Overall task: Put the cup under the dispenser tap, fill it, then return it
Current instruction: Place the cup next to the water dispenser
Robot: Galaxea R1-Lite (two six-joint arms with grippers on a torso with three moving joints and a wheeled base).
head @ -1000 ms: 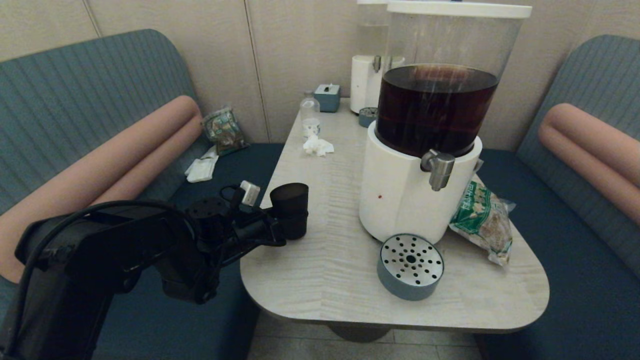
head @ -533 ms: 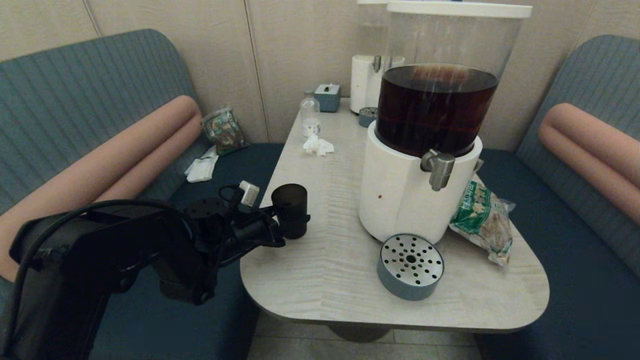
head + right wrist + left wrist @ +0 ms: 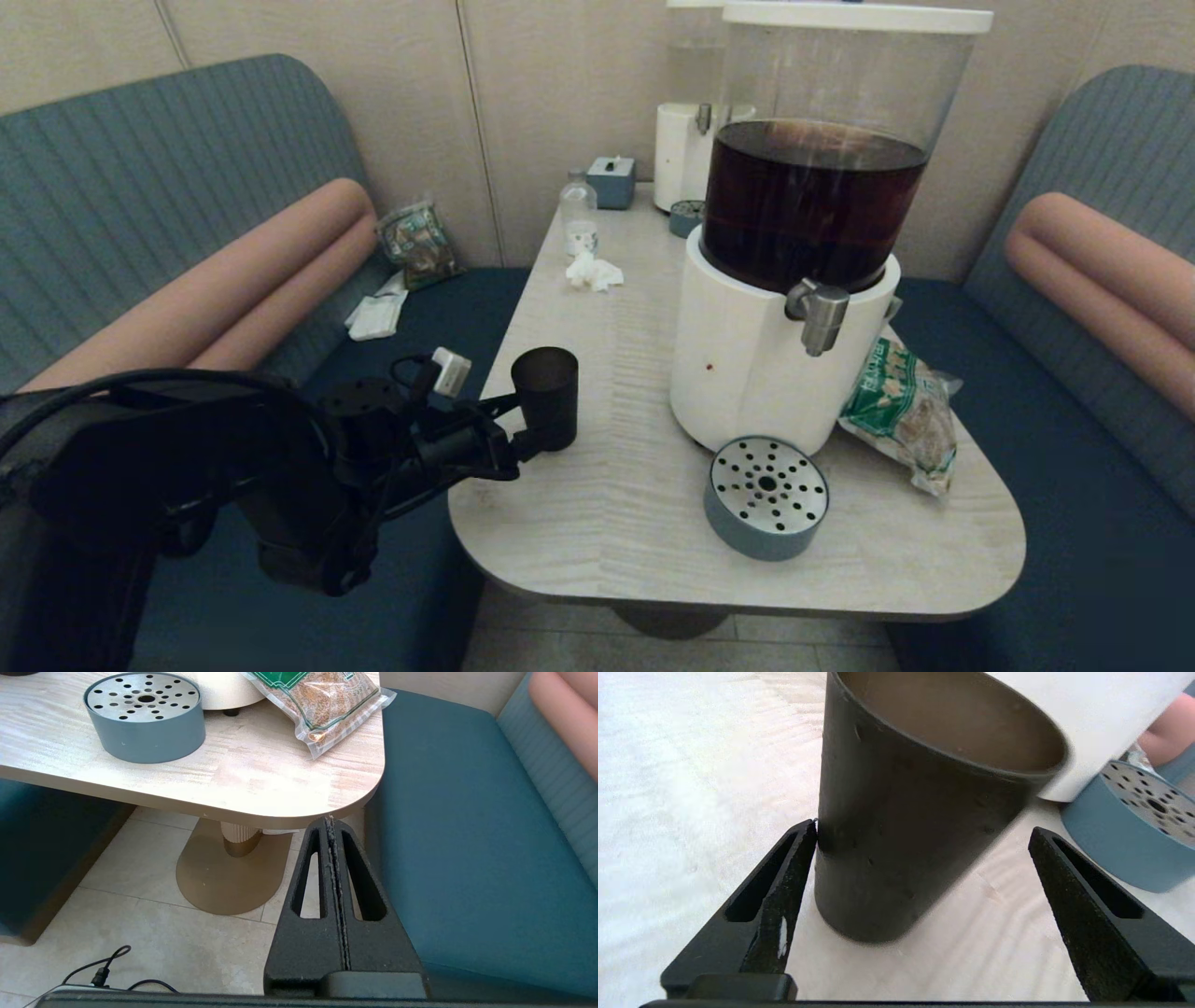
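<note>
The dark cup [image 3: 546, 397] stands upright on the table near its left edge, well left of the big dispenser [image 3: 747, 364] and its steel tap [image 3: 819, 313]. My left gripper [image 3: 525, 425] is open at the cup's near-left side. In the left wrist view the cup [image 3: 915, 835] sits between the spread fingers of the left gripper [image 3: 923, 828]. One fingertip [image 3: 803, 844] touches the cup's wall and the other stands well apart from it. My right gripper [image 3: 330, 821] is shut on nothing, parked low off the table's near right corner.
A blue drip tray with a perforated steel top [image 3: 766, 495] lies in front of the dispenser, under the tap. A snack bag [image 3: 901, 411] lies to the dispenser's right. A small clear bottle [image 3: 578, 217], a tissue [image 3: 593, 272] and a smaller dispenser [image 3: 686, 149] stand at the back. Benches flank the table [image 3: 607, 523].
The left fingers have spread off the cup, and the left arm has drawn back a little. The cup stays on the table near the left edge.
</note>
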